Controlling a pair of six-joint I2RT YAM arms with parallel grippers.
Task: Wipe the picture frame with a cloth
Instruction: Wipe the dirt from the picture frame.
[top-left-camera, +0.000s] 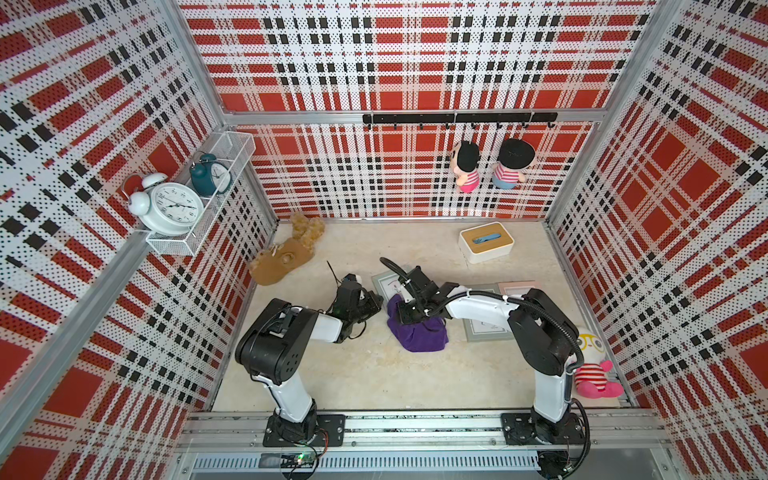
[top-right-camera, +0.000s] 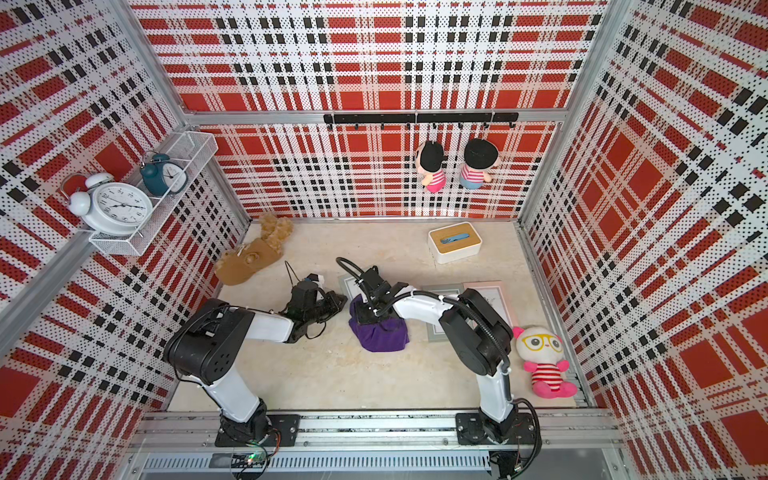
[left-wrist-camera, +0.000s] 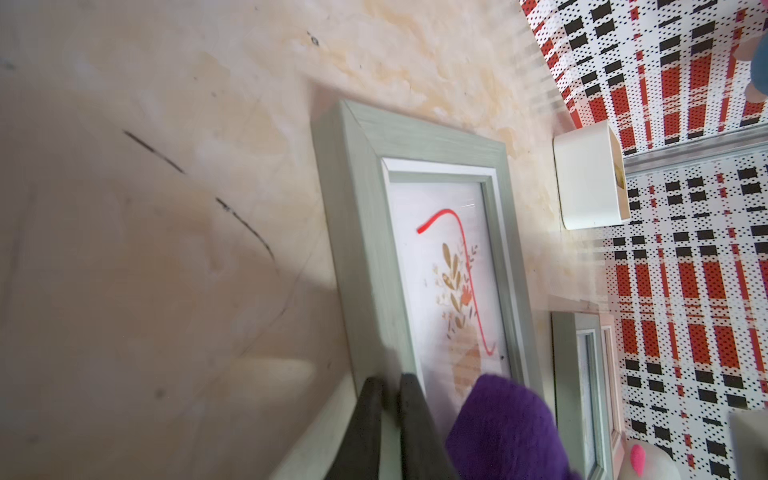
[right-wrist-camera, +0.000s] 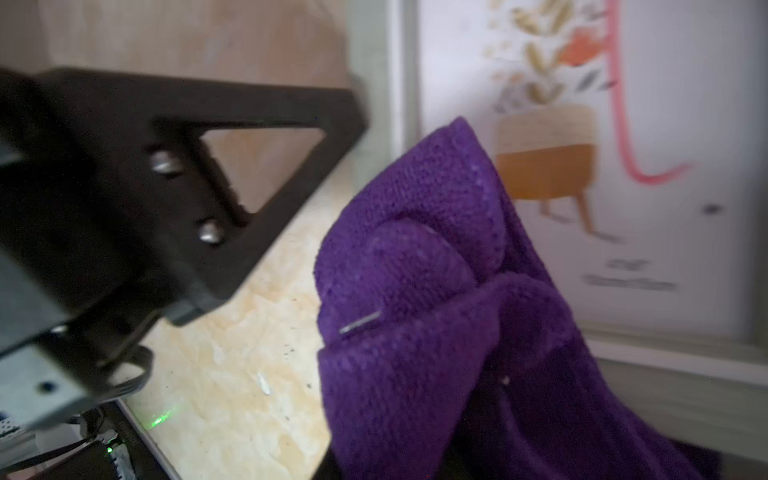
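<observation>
Left fingers (left-wrist-camera: 368, 432) beside picture frame (left-wrist-camera: 361, 232), lengthwise front-to-back

Cloth (top-left-camera: 417, 332): deep purple, plain. Picture frame (left-wrist-camera: 361, 216): pale grey-green moulding, white inner border; print white with gold leaves, orange flower, tan-brown pot, red scrawled line. Tabletop (top-left-camera: 374, 374): cream, marbled beige. Walls (top-left-camera: 395, 62): red-black-white plaid, dotted. Plush toy (top-left-camera: 282, 262): brown. White clock (top-left-camera: 170, 208); teal clock (top-left-camera: 210, 174).
</observation>
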